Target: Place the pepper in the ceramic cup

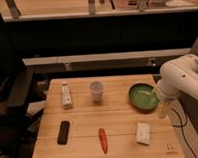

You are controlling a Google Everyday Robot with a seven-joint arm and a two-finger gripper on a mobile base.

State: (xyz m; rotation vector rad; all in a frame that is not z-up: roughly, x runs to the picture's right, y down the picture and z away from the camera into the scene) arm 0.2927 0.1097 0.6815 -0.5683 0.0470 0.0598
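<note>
Camera view: pepper lies well apart from the claw, which hangs spread and empty.

The gripper hangs at the right of the table, just beside the green bowl, and the arm covers the bowl's right rim. The arm itself runs out of the picture on the right. The table's front edge is cut off at the bottom. Print on the white packet and the tube is too small to read.
</note>
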